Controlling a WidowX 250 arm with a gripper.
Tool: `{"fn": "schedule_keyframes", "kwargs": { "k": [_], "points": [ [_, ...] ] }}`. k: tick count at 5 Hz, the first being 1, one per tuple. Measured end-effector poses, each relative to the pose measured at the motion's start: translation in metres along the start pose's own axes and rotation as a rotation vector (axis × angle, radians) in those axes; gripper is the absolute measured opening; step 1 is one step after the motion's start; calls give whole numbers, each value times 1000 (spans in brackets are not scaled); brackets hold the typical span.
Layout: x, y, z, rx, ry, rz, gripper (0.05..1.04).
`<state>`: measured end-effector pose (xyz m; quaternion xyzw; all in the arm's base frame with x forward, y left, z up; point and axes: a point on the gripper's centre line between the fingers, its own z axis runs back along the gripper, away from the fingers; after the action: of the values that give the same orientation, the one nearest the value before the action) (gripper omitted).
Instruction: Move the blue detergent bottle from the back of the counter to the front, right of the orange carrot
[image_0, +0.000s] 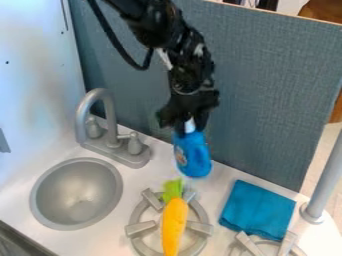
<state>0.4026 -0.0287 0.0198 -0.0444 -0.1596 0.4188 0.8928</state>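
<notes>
The jaws, parted only by its white neck (190, 126), gripped the blue bottle (193, 157) near the tabletop's (223, 176) back edge (whether it touched was unclear). Apparently mid-handling, the next move called for steady, upright control.

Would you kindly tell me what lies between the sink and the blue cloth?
In the camera view, a stove burner with a toy carrot on it lies between the sink and the cloth.

Bright, diffuse light leaves a soft sheen inside the sink (69, 187).
</notes>
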Motion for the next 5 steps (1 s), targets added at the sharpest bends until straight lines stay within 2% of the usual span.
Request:
{"fn": "schedule_keyframes", "kwargs": {
  "k": [1, 2, 3, 4, 5],
  "points": [
    [-8, -3, 2, -13, 43, -58, 532],
    [-25, -5, 4, -10, 121, -181, 532],
    [-52, -14, 14, -11, 177, -392, 532],
    [-67, -21, 41, -66, 148, -515, 532],
    [-90, -21, 46, -67, 157, -615, 532]
  ]
}}
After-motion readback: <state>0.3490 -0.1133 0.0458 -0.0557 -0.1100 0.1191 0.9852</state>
